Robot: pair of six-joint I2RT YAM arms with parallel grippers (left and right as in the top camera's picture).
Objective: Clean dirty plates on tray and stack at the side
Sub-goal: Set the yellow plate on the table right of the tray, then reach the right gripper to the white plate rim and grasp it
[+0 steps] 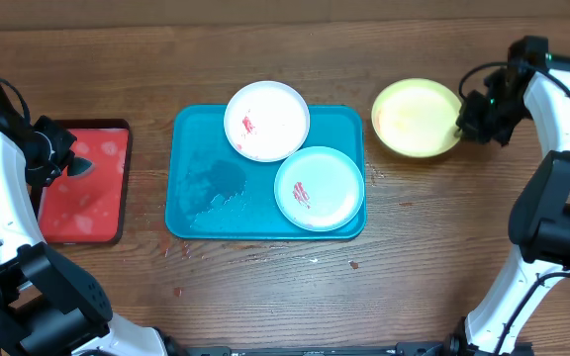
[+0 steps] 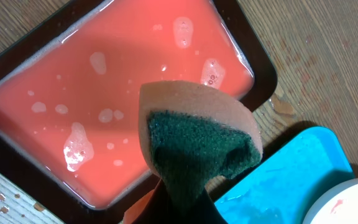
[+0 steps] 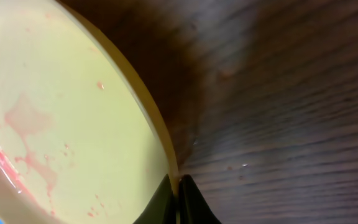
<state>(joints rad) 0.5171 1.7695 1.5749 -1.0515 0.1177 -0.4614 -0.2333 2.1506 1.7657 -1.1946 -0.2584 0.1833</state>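
Large teal-blue rectangular plastic tray (image 1: 198,203): lies mid-table, with a wet film across its bare left half.
Small round white plastic plate (image 1: 266,121): sits at the tray's far edge, overlapping the rim; a red smear marks its left side.
Small round light blue plastic plate (image 1: 319,188): lies flat in the tray's near right corner, just beside the white plate, with a red smear near its middle.
Small round yellow-green plastic plate (image 1: 414,117): off the tray, over the bare wooden table (image 1: 265,287) just to the tray's right. The right wrist view shows faint pink-red streaks inside it. Whether it rests on the wood or is raised cannot be told.
Right gripper (image 3: 179,186): fingers pinched onto the yellow-green plate's rim at its right edge.
Left gripper (image 1: 67,164): clamped around a tan sponge with a dark green scouring face (image 2: 197,140), held above the red tray.
Smaller red rectangular tray with a dark rim (image 1: 82,198): left of the teal tray, apart from it, holding shallow liquid dotted with pale bubbles.
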